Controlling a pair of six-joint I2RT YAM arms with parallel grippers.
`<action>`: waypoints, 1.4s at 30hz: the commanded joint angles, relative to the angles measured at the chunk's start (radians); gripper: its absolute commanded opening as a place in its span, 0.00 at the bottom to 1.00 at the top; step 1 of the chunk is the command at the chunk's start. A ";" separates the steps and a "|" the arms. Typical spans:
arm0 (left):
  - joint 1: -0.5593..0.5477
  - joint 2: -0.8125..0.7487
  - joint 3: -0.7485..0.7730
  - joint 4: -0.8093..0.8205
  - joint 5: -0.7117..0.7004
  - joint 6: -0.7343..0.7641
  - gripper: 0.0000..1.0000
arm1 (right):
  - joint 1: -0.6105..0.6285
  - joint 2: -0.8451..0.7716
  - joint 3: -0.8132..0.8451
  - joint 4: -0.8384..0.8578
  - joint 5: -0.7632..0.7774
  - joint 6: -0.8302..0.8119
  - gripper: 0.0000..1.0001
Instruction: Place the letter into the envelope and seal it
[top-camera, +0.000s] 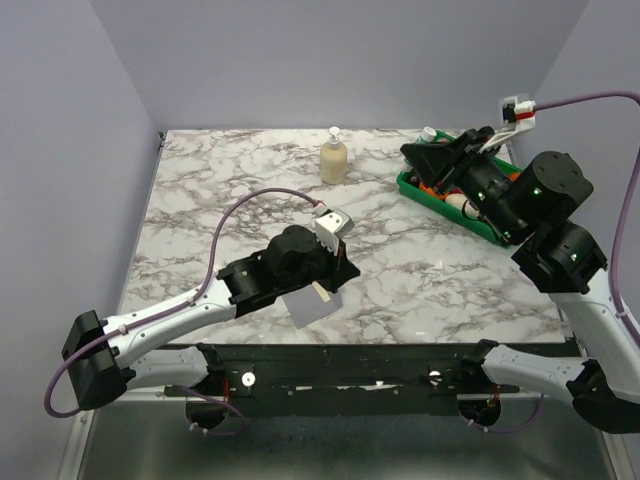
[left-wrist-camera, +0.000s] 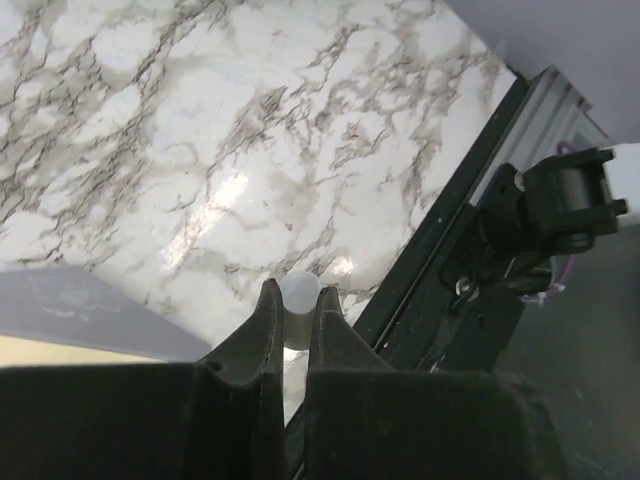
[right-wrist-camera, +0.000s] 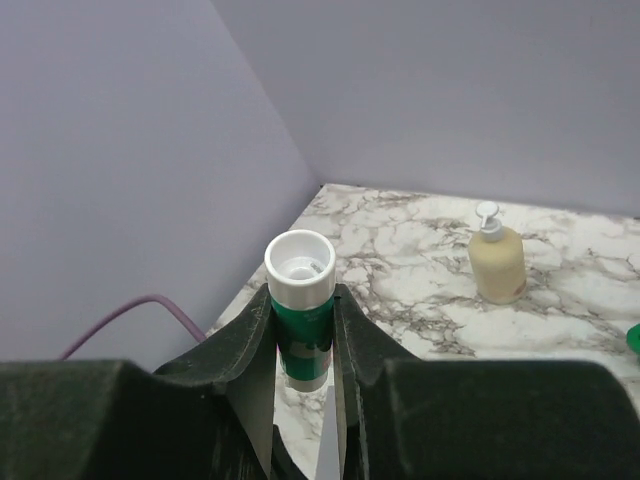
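Between the closed fingers of the right gripper (right-wrist-camera: 301, 305) stands an uncapped green glue stick (right-wrist-camera: 299, 262); the left gripper (left-wrist-camera: 298, 295) pinches a white cap (left-wrist-camera: 298, 312). Sealing seems under way: next, glue must reach the envelope (left-wrist-camera: 80, 305), which lies just beside the left gripper, well apart from the right, on the bench (left-wrist-camera: 200, 150), the letter (left-wrist-camera: 50, 350) showing cream at its edge.

Marble-patterned table (top-camera: 420, 280), white with grey veining, as I see it from the top camera. A beige pump soap dispenser (top-camera: 333, 160) stands upright near the far edge, about mid-width. A green tray (top-camera: 412, 186) sits at the far right corner, set at an angle. The grey envelope (top-camera: 312, 308) lies flat close to the near edge, left of centre, partly hidden. A cream sliver of the letter (top-camera: 321, 293) shows along its top; I cannot tell whether it lies inside or underneath.
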 joint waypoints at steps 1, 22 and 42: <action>-0.010 0.016 -0.160 0.282 -0.196 0.008 0.00 | 0.000 -0.042 -0.059 -0.019 0.036 -0.025 0.01; -0.193 0.977 -0.271 1.861 -0.712 0.285 0.00 | 0.002 -0.332 -0.425 -0.268 -0.033 0.098 0.01; -0.240 1.066 -0.311 1.858 -0.839 0.208 0.27 | 0.000 -0.297 -0.426 -0.261 -0.044 0.087 0.01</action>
